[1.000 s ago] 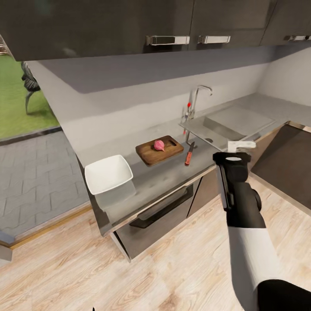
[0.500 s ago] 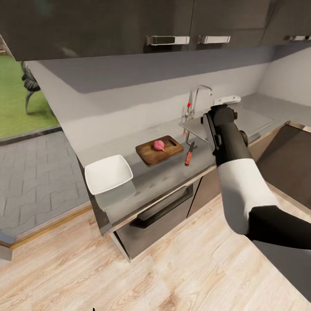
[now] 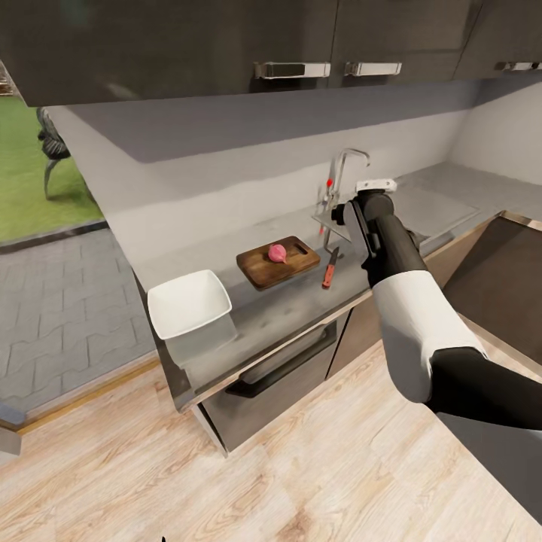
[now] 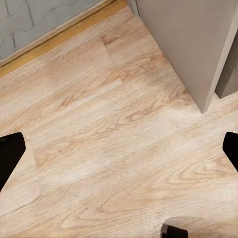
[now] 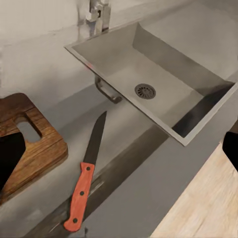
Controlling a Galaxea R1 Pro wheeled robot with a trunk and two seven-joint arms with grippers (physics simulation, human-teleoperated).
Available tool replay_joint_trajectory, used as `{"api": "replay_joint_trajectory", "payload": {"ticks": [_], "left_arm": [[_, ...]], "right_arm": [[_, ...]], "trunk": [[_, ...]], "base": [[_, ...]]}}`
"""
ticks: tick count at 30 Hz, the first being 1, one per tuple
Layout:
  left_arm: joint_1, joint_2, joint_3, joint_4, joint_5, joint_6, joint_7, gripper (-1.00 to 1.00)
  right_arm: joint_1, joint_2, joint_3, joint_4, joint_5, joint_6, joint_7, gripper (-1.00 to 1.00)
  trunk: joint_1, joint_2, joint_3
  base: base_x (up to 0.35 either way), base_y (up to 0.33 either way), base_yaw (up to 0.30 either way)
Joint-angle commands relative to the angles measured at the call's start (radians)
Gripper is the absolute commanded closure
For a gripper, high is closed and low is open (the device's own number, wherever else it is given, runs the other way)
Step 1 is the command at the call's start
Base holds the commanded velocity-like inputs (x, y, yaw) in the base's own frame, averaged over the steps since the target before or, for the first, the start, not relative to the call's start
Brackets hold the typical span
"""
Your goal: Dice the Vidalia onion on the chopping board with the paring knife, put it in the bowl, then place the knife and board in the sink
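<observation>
Bare grey countertop [image 3: 301, 301] lay open at frame center between the bowl [image 3: 188, 302] at left and the chopping board [image 3: 278, 262]. The paring knife [image 3: 330, 268] lay just right of the board, open surface around it. Upper cabinets [image 3: 226, 38] overhung the top of the frame. The tap [image 3: 342, 175] rose beside the sink [image 5: 153, 84], whose basin held only its drain.

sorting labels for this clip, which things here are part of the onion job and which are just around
Job:
- onion, on the chopping board
- paring knife, beside the board
- bowl
- sink
- countertop
- right hand, above the sink

Just around:
- tap
- upper cabinets
- wooden floor
</observation>
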Motion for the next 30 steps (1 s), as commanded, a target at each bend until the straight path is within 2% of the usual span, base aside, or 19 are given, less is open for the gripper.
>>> {"api": "replay_joint_trajectory", "payload": {"ticks": [1, 5, 10, 14, 17, 23, 30], "left_arm": [[-0.002, -0.001, -0.009, 0.004, 0.007, -0.006, 0.002, -1.0], [-0.002, -0.001, -0.009, 0.004, 0.007, -0.005, 0.002, -1.0], [-0.002, 0.001, -0.009, 0.004, 0.007, -0.005, 0.002, -1.0], [-0.002, 0.001, -0.009, 0.004, 0.007, -0.005, 0.002, -1.0], [-0.002, 0.001, -0.009, 0.004, 0.007, -0.005, 0.002, -1.0], [-0.002, 0.002, -0.009, 0.004, 0.007, -0.005, 0.002, -1.0], [-0.002, 0.002, -0.009, 0.004, 0.007, -0.005, 0.002, -1.0]], "right_arm": [[0.0, 0.001, -0.002, 0.0, 0.002, 0.004, 0.002, -1.0], [0.002, 0.003, -0.003, 0.001, -0.012, 0.0, 0.005, -1.0], [0.004, -0.004, -0.008, 0.002, -0.109, -0.006, 0.007, -1.0], [0.006, -0.017, -0.01, 0.003, -0.143, -0.017, 0.007, -1.0], [0.008, -0.026, -0.01, 0.004, -0.151, -0.05, 0.006, -1.0], [0.01, -0.038, -0.014, 0.083, -0.155, -0.131, 0.007, -1.0], [0.01, -0.044, -0.014, 0.12, -0.156, -0.16, 0.007, -1.0]], "trunk": [[0.0, -0.001, -0.001], [0.0, -0.001, -0.001], [0.0, -0.001, -0.002], [0.0, -0.001, -0.005], [0.0, -0.001, -0.008], [0.0, -0.001, -0.018], [0.0, -0.001, -0.029]], "base": [[0.0, 0.0, 0.0], [0.0, 0.0, 0.0], [0.0, 0.0, 0.0], [0.0, 0.0, 0.0], [0.0, 0.0, 0.0], [0.017, 0.0, 0.0], [0.079, 0.0, 0.0]]}}
